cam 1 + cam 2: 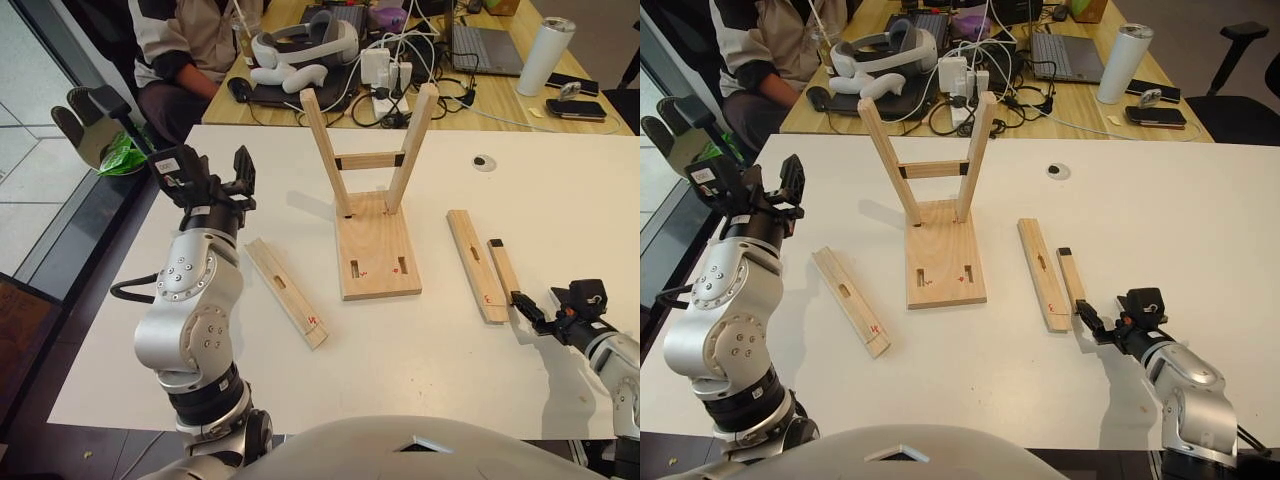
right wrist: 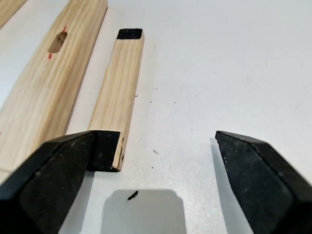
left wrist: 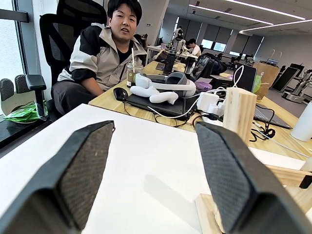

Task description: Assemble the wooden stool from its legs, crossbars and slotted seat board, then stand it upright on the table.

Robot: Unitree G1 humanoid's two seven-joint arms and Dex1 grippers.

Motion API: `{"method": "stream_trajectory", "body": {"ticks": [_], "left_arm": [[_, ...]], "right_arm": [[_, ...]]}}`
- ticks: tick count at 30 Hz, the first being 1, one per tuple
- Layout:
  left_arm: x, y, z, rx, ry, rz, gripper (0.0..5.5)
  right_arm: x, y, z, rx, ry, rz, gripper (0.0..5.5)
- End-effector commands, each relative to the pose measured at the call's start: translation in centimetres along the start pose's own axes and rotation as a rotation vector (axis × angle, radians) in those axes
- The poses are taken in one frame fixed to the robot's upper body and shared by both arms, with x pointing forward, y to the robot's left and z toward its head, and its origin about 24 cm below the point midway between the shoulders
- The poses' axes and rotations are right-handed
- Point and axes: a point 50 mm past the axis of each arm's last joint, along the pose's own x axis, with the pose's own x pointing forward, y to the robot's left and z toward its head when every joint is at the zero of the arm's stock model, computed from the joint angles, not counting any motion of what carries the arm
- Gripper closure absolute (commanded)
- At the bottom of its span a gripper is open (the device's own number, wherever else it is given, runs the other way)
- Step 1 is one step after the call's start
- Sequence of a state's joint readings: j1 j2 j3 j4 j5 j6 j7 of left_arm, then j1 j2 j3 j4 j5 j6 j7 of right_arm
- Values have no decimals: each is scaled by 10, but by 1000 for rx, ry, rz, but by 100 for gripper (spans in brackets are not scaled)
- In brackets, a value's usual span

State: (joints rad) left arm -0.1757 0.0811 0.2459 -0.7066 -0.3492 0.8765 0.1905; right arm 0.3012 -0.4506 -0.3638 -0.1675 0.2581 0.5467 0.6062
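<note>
Head view: the seat [image 1: 376, 258] lies on the desk [image 1: 560, 200] with two legs [image 1: 322, 150] plugged in. Your left tool [image 1: 225, 175] hangs open beside them, and your right tool [image 1: 538, 306] is open at the loose crossbar [image 1: 503, 268].

Left wrist view: an upright leg [image 3: 240, 113] stands near one finger [image 3: 234, 180]; a careless swing could topple it.

Right wrist view: the crossbar's end sits off-centre against one finger [image 2: 58, 180], so closing may skew it into the spare leg [image 2: 53, 78].
</note>
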Motion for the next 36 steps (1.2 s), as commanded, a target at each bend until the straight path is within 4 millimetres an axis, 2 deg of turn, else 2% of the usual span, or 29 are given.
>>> {"method": "stream_trajectory", "body": {"ticks": [1, 9, 18, 22, 25, 32, 36], "left_arm": [[0, -1, 2, 15, -14, 3, 238], [-2, -3, 3, 18, -22, 4, 238], [-1, -3, 3, 22, -18, 5, 238], [-1, -3, 3, 23, -20, 8, 238], [0, -4, 3, 23, -23, 5, 238], [2, -2, 6, 32, -29, 3, 238], [3, -2, 7, 32, -34, 4, 238]], "right_arm": [[1, 1, 7, -40, -9, 38, 98], [1, 9, 16, -53, -50, 87, 98], [1, 7, -9, -76, 148, 80, 98], [-1, -1, -10, -80, 158, 29, 98], [4, 0, -8, -14, 141, 27, 98], [4, 12, -13, 60, 167, 74, 206], [4, 13, -13, 44, 182, 88, 279]]}}
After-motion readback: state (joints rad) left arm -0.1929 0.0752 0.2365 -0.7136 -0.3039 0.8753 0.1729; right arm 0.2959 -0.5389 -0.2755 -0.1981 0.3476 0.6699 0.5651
